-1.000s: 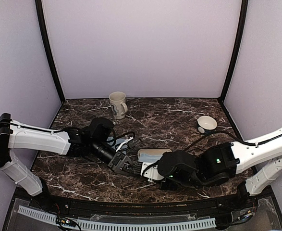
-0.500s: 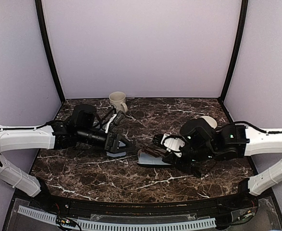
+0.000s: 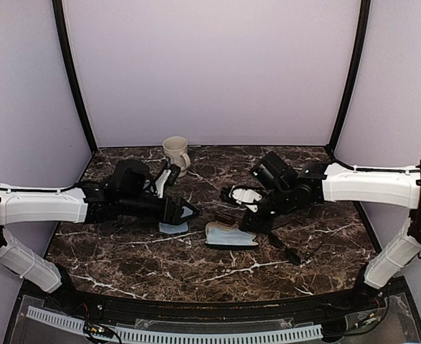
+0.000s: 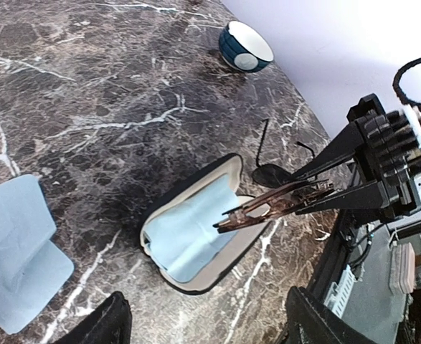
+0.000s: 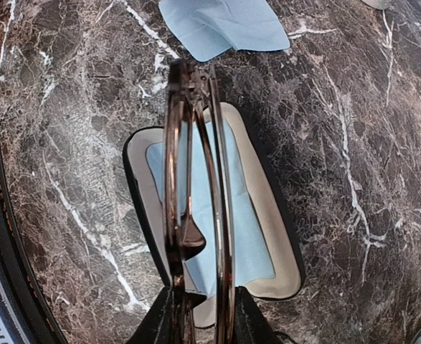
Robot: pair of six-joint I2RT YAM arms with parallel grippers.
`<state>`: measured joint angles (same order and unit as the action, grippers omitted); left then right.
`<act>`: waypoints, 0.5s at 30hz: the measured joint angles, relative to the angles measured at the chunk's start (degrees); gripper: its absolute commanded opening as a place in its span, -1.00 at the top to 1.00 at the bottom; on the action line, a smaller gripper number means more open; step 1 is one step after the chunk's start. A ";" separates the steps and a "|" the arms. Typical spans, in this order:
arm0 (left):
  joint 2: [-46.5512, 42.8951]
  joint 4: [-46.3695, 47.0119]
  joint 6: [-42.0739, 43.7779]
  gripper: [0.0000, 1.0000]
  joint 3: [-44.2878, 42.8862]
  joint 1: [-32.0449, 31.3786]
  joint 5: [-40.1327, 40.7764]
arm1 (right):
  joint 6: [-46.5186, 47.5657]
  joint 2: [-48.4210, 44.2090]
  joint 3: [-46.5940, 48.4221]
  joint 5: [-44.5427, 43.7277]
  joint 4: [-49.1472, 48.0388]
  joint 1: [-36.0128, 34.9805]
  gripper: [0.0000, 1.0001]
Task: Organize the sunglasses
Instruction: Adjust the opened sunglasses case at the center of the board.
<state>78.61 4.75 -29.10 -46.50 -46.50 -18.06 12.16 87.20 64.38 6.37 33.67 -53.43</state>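
The thin brownish-framed sunglasses (image 5: 196, 179) are folded and held in my right gripper (image 5: 203, 315), which is shut on them. They hang just above the open black oblong case (image 5: 282, 236), which has a cream lining and a blue cloth inside. From above, the right gripper (image 3: 247, 217) is behind and right of the case (image 3: 230, 235). The black-framed sunglasses (image 4: 275, 172) lie on the table right of the case, partly hidden by the right gripper. My left gripper (image 4: 210, 330) is open and empty, left of the case. The grey-blue cloth (image 4: 16, 251) lies under it.
A cream mug (image 3: 175, 155) stands at the back left. A blue bowl with a white inside (image 4: 246, 46) sits at the back right, hidden by the right arm in the top view. The table's front edge runs just past the open case.
Both arms pulled back from the front centre. My right gripper carried the brownish sunglasses back and down over the open case. My left gripper moved back left over the grey-blue cloth.
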 measured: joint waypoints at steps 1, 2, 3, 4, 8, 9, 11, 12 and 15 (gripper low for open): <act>0.00 0.17 0.00 -0.51 0.26 0.00 0.72 | 0.92 1.18 1.18 0.70 0.68 0.66 0.49; 0.00 0.37 0.02 -0.51 0.55 0.00 1.20 | 1.77 2.29 2.40 1.51 1.22 1.27 0.49; -0.02 0.52 0.07 -0.51 0.90 0.02 1.64 | 2.95 3.67 4.02 2.58 1.97 1.70 0.49; -0.04 0.81 0.17 -0.51 1.31 0.00 2.21 | 3.52 4.24 4.70 3.21 2.29 2.25 0.50; -0.61 1.22 0.48 -0.51 2.89 0.00 3.54 | 7.96 7.69 7.82 8.37 4.04 4.07 0.50; -0.81 1.29 0.55 -0.51 3.15 0.00 3.78 | 9.14 8.61 8.26 9.94 4.70 4.66 0.51; -1.53 1.77 0.61 -0.50 3.82 0.00 4.09 | 11.52 10.71 9.05 12.83 6.05 5.97 0.50; -1.88 1.95 0.61 -0.50 4.11 0.02 4.20 | 12.63 11.80 9.29 14.10 6.67 6.69 0.50; -3.34 2.62 0.61 -0.50 5.18 0.00 4.63 | 15.28 15.12 10.10 16.81 8.66 8.31 0.51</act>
<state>75.26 7.38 -28.49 -41.32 -46.50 -13.43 27.44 102.32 74.48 23.18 42.33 -45.12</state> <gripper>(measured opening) 0.753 0.250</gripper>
